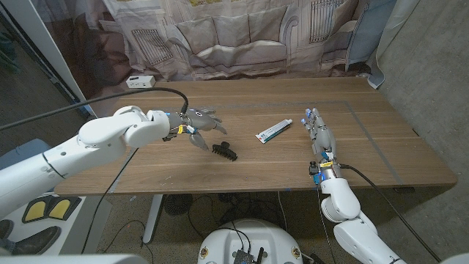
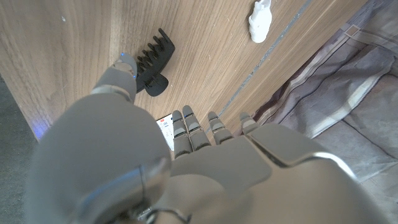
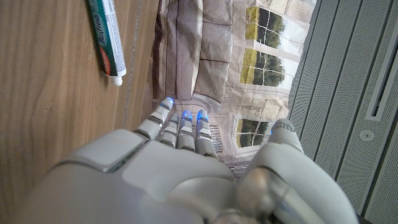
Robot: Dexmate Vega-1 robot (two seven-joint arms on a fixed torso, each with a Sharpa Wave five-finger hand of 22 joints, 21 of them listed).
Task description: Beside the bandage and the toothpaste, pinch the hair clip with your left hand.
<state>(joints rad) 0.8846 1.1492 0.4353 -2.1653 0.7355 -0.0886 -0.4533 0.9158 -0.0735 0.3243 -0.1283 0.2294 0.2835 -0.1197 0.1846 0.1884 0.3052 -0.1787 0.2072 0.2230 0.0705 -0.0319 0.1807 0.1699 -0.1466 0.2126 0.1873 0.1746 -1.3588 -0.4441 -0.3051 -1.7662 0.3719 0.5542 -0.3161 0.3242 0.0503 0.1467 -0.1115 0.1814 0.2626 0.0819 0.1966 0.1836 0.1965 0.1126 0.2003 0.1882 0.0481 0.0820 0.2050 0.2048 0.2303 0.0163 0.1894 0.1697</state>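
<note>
Left hand (image 1: 196, 123) hangs over the table (image 1: 183, 165) with its fingers spread and nothing between them. The hair clip (image 1: 225, 152) lies on the wood just beyond and below its fingertips, apart from them, teeth facing away from the hand. In the left wrist view the thumb tip sits near the clip's toothed edge while the other fingers end short of it, off to its side (whether the thumb touches the clip cannot be told). This reads as an approach posture: the hand is opened so that thumb and a finger can close on the clip from either side.

The toothpaste (image 1: 273, 131) lies further out from the left hand, between the clip and the right hand (image 1: 320, 136). That hand is held edge-on above the table near the tube, fingers straight and close together, holding nothing; presumably parked clear of the work.

A small white object (image 2: 259, 20) shows in the left wrist view, well beyond the clip; possibly the bandage, not confirmed.
</note>
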